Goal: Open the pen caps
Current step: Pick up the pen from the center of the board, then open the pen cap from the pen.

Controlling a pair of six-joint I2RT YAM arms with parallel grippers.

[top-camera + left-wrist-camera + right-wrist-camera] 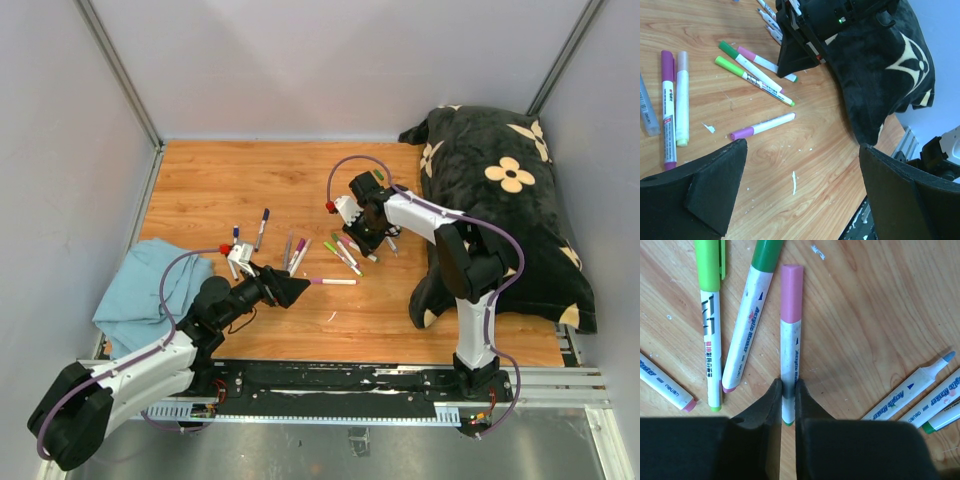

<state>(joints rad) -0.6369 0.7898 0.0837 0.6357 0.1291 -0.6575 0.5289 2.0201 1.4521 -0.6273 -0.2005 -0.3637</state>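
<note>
My right gripper [786, 386] is shut on the white barrel of a pen [790, 347] lying on the wood, near its green end; its pink cap [791, 292] is on and points away. Beside it lie a pen with a light green cap [708, 265] and one with a dark green cap [766, 252]. In the top view the right gripper [362, 243] is low over the pen cluster. My left gripper [802, 150] is open and empty, just short of a white pen with a purple cap [742, 133], also seen in the top view [335, 282].
More pens lie to the left [668, 100] and uncapped ones to the right [910, 387]. A black flowered pillow [500, 210] fills the right side. A blue cloth [150, 290] lies at the left edge. Two blue-capped pens [262, 225] lie further back.
</note>
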